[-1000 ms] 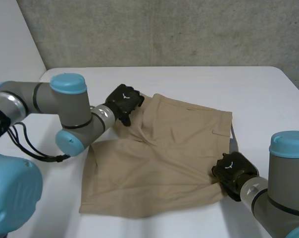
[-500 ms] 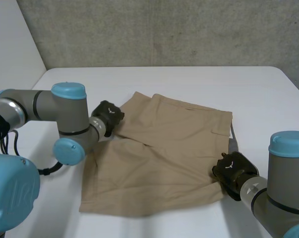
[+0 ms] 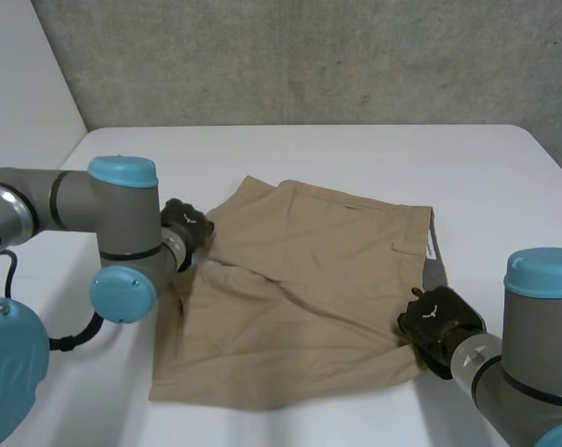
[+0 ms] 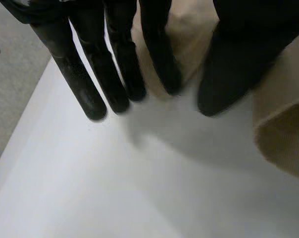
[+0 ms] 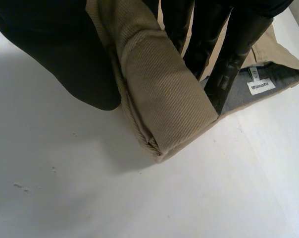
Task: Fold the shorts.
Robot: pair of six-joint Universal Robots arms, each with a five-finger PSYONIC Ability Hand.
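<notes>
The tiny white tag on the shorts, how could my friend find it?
Find the white table, then the tan shorts spread on it. Go to the waistband edge by the right hand, where grey lining shows. The tag is the small white printed label there.

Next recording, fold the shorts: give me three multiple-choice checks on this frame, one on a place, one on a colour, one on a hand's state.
1. Where on the shorts is the right hand?
A. their middle
B. their near right corner
C. their far left corner

2. What colour are the shorts?
A. tan
B. navy
C. red

3. What state is the right hand in?
A. open, fingers straight
B. curled on nothing
C. shut on a fold of the shorts

Key: 1 B, the head view shows it at that corner. 2 A, the cloth is tan against the white table. 3 C, the right wrist view shows a fold pinched between the thumb and fingers.
</notes>
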